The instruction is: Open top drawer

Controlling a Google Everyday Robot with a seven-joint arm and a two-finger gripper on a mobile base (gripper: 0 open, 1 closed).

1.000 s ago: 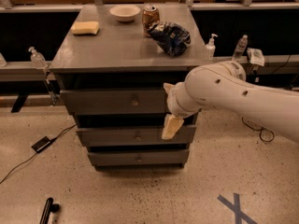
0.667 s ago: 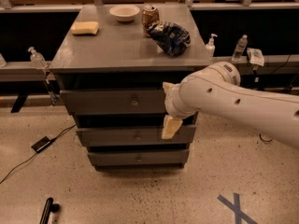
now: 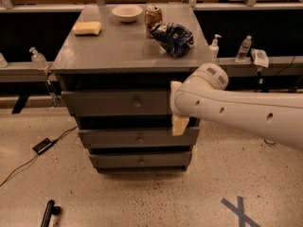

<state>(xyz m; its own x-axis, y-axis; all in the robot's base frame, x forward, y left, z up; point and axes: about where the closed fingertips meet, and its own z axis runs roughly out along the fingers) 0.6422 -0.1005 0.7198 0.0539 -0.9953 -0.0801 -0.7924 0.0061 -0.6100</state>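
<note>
The top drawer (image 3: 113, 103) is the widest grey drawer, just under the cabinet top, with a small round knob (image 3: 137, 100) at its centre. Its front sits flush with the cabinet. My gripper (image 3: 180, 125) is at the end of the white arm (image 3: 236, 110), in front of the drawer's right end and to the right of the knob. The bulky wrist hides most of the gripper; only cream-coloured parts show above and below it.
Two narrower grey drawers (image 3: 139, 138) (image 3: 140, 161) sit below. On the cabinet top (image 3: 118, 46) are a yellow sponge (image 3: 87, 28), a white bowl (image 3: 127, 13), a can (image 3: 153, 17) and a dark chip bag (image 3: 173, 37). A cable and a black device (image 3: 43, 145) lie on the floor at left.
The white arm has shifted a little to the left. The gripper stays by the top drawer's right end. The drawers have not moved.
</note>
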